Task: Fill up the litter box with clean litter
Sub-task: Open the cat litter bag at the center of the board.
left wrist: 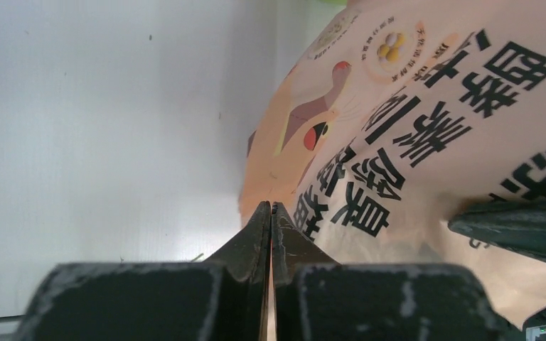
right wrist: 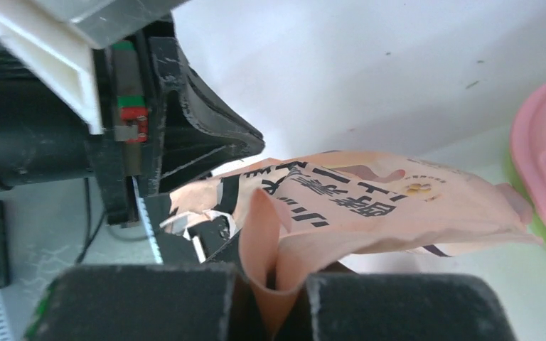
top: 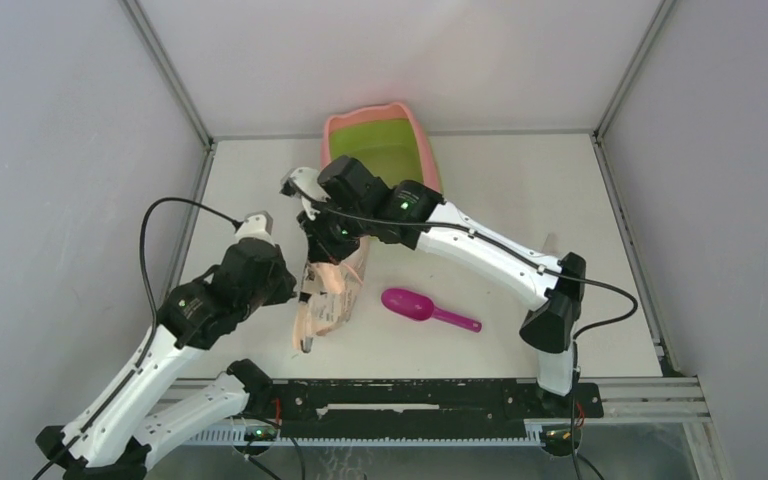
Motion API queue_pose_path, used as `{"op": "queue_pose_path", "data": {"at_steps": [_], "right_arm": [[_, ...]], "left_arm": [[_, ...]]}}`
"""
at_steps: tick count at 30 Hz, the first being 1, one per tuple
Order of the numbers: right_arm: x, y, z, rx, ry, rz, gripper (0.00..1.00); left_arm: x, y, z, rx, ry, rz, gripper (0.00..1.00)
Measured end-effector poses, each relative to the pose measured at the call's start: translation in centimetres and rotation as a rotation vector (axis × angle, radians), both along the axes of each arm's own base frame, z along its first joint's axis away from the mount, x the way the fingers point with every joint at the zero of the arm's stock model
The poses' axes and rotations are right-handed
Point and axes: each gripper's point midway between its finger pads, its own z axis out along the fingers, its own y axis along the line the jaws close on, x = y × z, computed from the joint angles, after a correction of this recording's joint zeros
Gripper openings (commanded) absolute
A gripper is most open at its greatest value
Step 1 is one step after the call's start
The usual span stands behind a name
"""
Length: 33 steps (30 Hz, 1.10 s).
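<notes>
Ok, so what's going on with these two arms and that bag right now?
The right arm holds the peach-pink printed bag, just in front of the litter box. The left gripper is shut on nothing beside it, and the right gripper is shut on a fold. No litter shows in the visible part of the box's green basin, so pouring hasn't started. The magenta scoop lies on the table, beside the bag.
</notes>
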Motion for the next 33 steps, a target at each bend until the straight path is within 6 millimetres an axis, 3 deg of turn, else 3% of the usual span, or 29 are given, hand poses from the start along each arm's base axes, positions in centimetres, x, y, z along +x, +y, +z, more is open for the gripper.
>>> {"op": "queue_pose_path", "data": {"at_steps": [12,17,23,24,28,33], "right_arm": [[-1.7,-2.9,-2.1,-0.218,-0.014,0.078,0.00],[-2.8,-2.9,-2.2,-0.229,-0.014,0.112,0.00],[-2.7,-2.0,0.6,-0.206,-0.077,0.163,0.00],[-2.5,-1.9,0.9,-0.202,-0.100,0.169,0.00],[-1.9,-2.2,0.3,-0.241,-0.152,0.189,0.00],[-0.4,-0.5,-2.7,-0.280,-0.164,0.197,0.00]], "left_arm": [[-1.7,0.7,1.5,-0.081,-0.048,-0.002,0.04],[-2.0,0.9,1.2,-0.073,-0.035,0.002,0.05],[-1.9,0.9,0.6,-0.055,-0.008,0.013,0.01],[-1.8,0.8,0.4,-0.054,0.004,0.013,0.04],[-1.9,-0.2,0.6,-0.092,0.003,-0.022,0.32],[-3.0,-1.1,2.7,-0.210,-0.087,-0.099,0.42]]}}
